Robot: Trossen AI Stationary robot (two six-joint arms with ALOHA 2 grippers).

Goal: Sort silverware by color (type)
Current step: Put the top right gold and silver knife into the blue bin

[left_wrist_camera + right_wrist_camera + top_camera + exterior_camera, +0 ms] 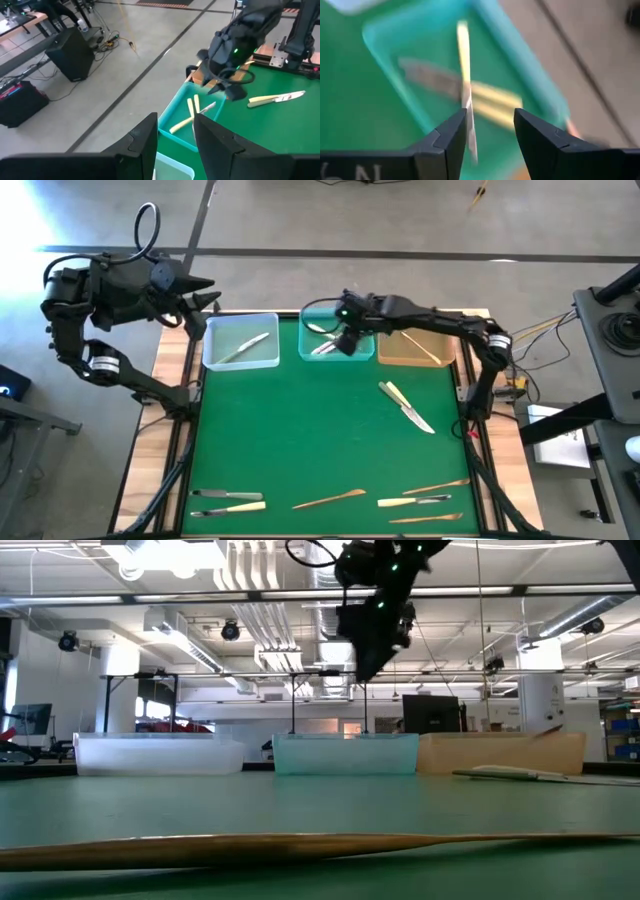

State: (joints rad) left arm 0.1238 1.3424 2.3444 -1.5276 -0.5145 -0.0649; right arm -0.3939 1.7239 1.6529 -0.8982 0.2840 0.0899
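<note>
Over teal tray: right gripper (345, 340) jaws parted, cream-handled knife (465, 75) dropping loose between them
Left gripper (172, 145): parted, empty, parked beyond the table's far-left corner
Done: clear tray (241, 341), teal tray (335, 332), tan tray (416, 346) each hold pieces
Left: knife pair (406, 406) mid-mat; silverware row (330, 501) along near edge
Room: mat centre open; near row sits close to the edge

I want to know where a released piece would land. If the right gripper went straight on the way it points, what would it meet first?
Probably the teal tray: the right gripper hangs open over it, pointing down at utensils inside, one cream-handled. Depth is unclear.
</note>
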